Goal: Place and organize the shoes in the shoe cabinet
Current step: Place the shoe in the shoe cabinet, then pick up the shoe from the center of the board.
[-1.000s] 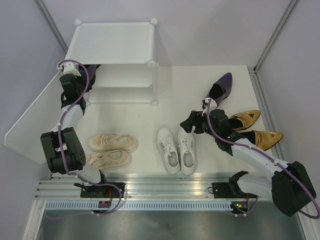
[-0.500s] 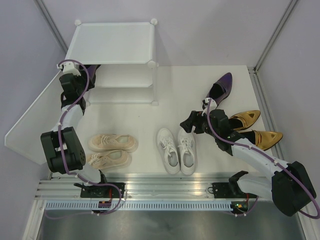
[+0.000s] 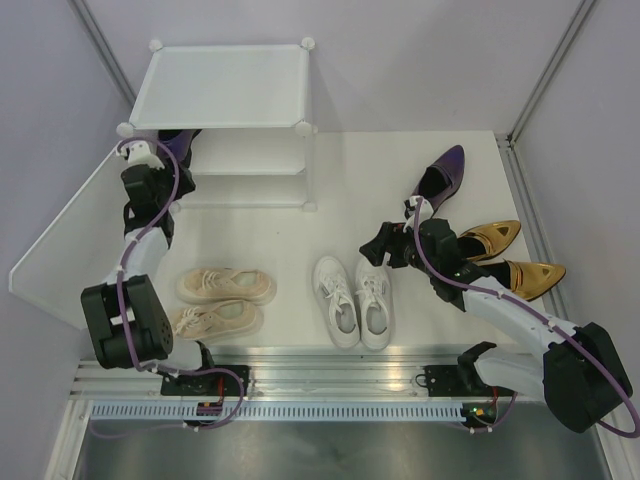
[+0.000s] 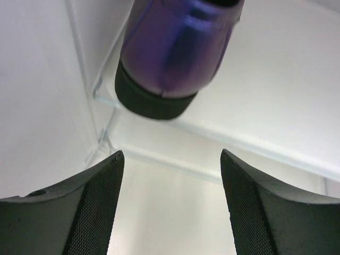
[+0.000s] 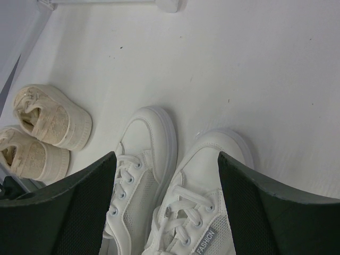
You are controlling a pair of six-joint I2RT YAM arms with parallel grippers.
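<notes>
Purple loafer [image 4: 170, 53] — ahead of left jaws.

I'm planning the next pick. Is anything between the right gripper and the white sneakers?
Nothing visible. The right gripper hangs open just over the white sneakers, with only air between its fingers and the shoes. The beige sneakers sit off to the side, apart from them.
</notes>
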